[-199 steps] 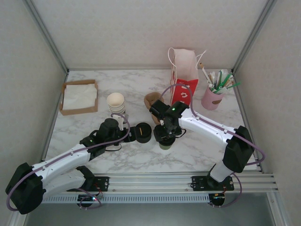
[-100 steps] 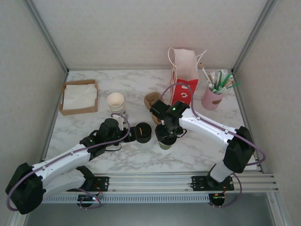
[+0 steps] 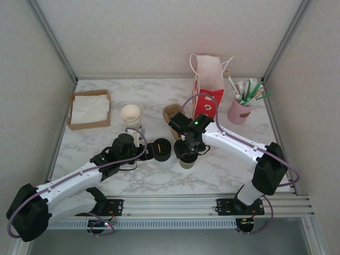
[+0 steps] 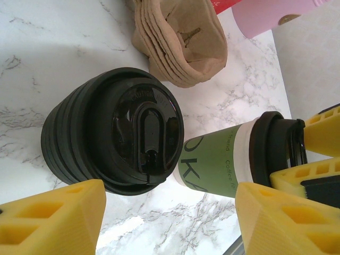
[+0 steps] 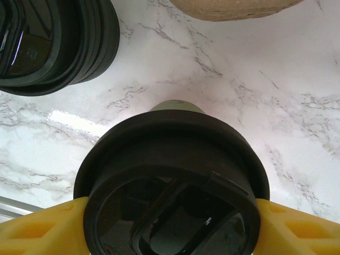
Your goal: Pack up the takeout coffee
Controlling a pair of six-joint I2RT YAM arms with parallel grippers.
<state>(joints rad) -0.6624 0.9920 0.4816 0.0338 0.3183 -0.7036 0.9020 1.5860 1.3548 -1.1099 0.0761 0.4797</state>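
R tool [image 5: 170, 229] clamps takeout coffee [image 5: 172, 159] at top (upright, beside lid stack [image 5: 58, 45]).

- Top view: bright, even, diffuse light from overhead. White walls and marble tabletop [image 3: 154, 98] are close to washed out.
- Shadows under the arms are soft and short, with no hard edges.
- Focus is sharp across the frame; the rails bow slightly at the edges from the wide angle.
- Left wrist view: well lit. Stack of lids [image 4: 114, 138] is in focus with a soft sheen on top. The 2 yellow fingers [image 4: 50, 218] at the bottom edge are blurred, too close to the lens.
- Right wrist view: white glare patch on the marble at left. The takeout coffee [image 5: 172, 159] lid is very close, dark and slightly soft, with reflections in its top.
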